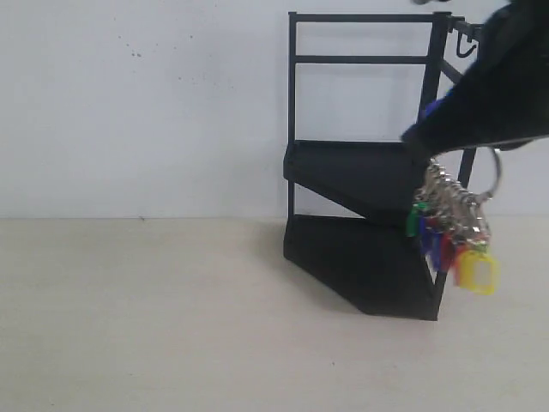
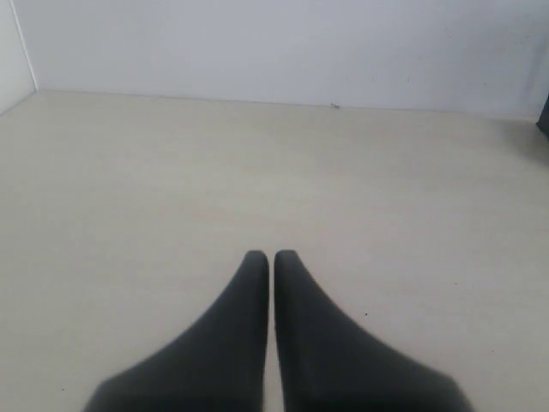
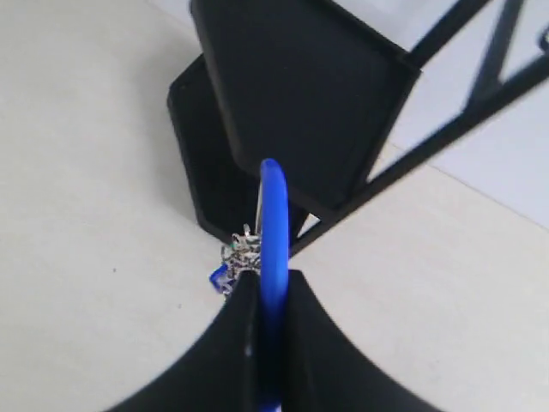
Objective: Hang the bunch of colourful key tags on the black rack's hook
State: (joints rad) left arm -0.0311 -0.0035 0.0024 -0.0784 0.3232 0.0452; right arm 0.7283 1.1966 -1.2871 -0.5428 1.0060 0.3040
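The colourful key tag bunch [image 1: 450, 232] hangs in the air in front of the black rack [image 1: 360, 184], its yellow, red, blue and green tags dangling below my right gripper [image 1: 422, 142]. That gripper [image 3: 272, 279] is shut on the bunch's blue-sleeved ring [image 3: 274, 223], which sticks out past the fingertips. A small hook [image 1: 464, 45] shows on the rack's top rail, above and to the right of the bunch. My left gripper [image 2: 271, 257] is shut with nothing in it, over bare table, and does not appear in the exterior view.
The rack's two black shelves [image 3: 300, 86] lie just beyond the held ring. A pale table [image 1: 137, 309] spreads left of the rack, with a white wall [image 1: 146, 103] behind it.
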